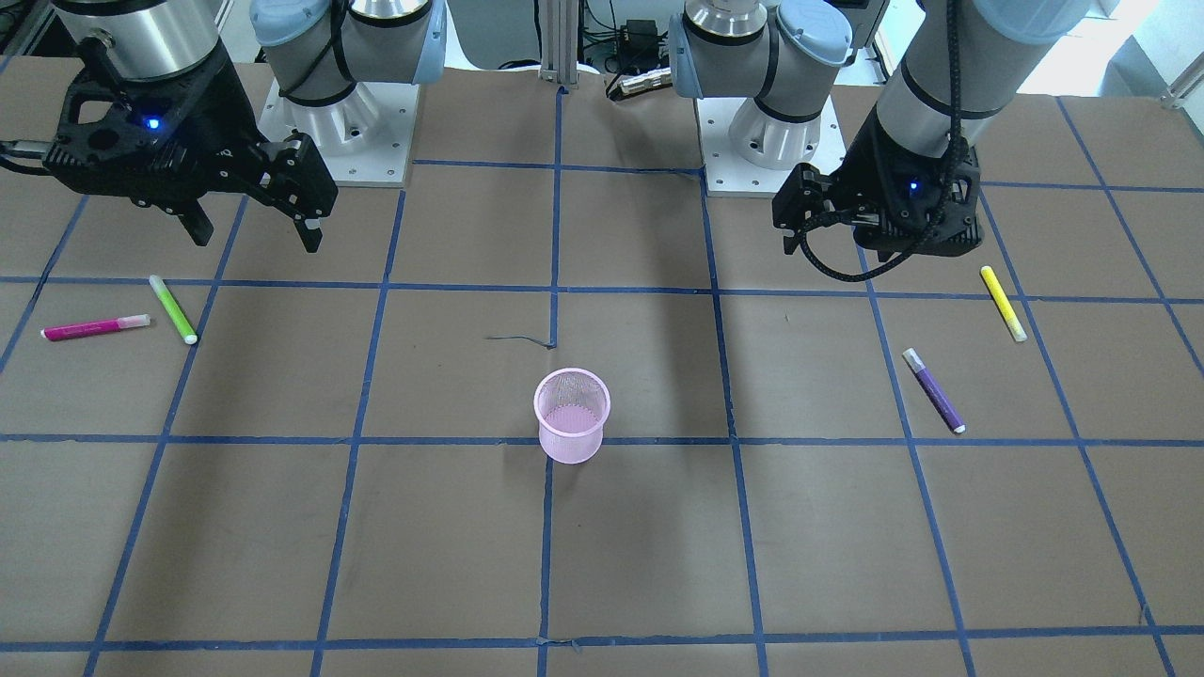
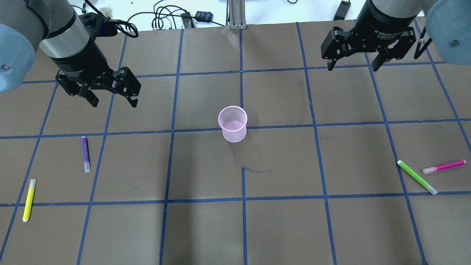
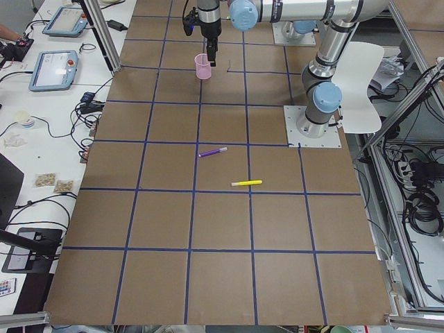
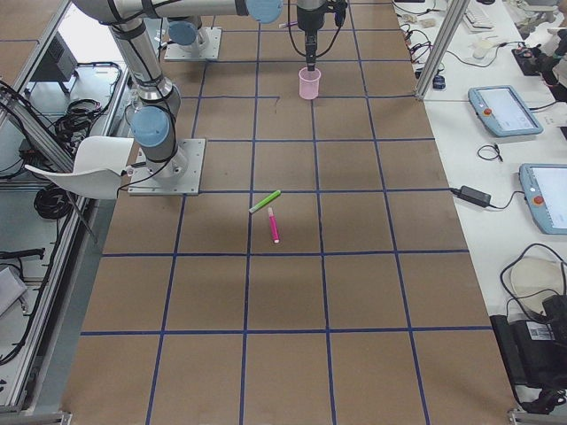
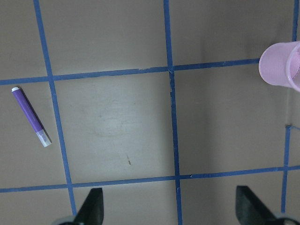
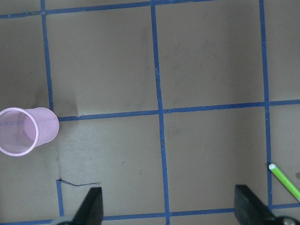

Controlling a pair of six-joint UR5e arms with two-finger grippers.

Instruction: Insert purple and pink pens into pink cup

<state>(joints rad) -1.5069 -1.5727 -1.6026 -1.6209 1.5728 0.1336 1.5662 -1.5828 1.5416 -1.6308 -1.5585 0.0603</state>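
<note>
Nothing is gripped yet, I judge; the left gripper (image 2: pixel 113 100) hangs above the table, fingers spread wide and empty; the purple pen (image 2: pixel 85 154) lies flat, well apart from the cup (image 2: pixel 233 124); turn the wrist so the fingers straddle its barrel crosswise, clear of the yellow pen (image 2: pixel 29 200); the cup stands upright mid-table and looks light, so lower each pen in without nudging the rim; the pink pen (image 2: pixel 444 166) lies with its pale end near the green pen (image 2: pixel 417 177); the right gripper (image 2: pixel 352 66), likewise wide open and empty, should grip the other end.
</note>
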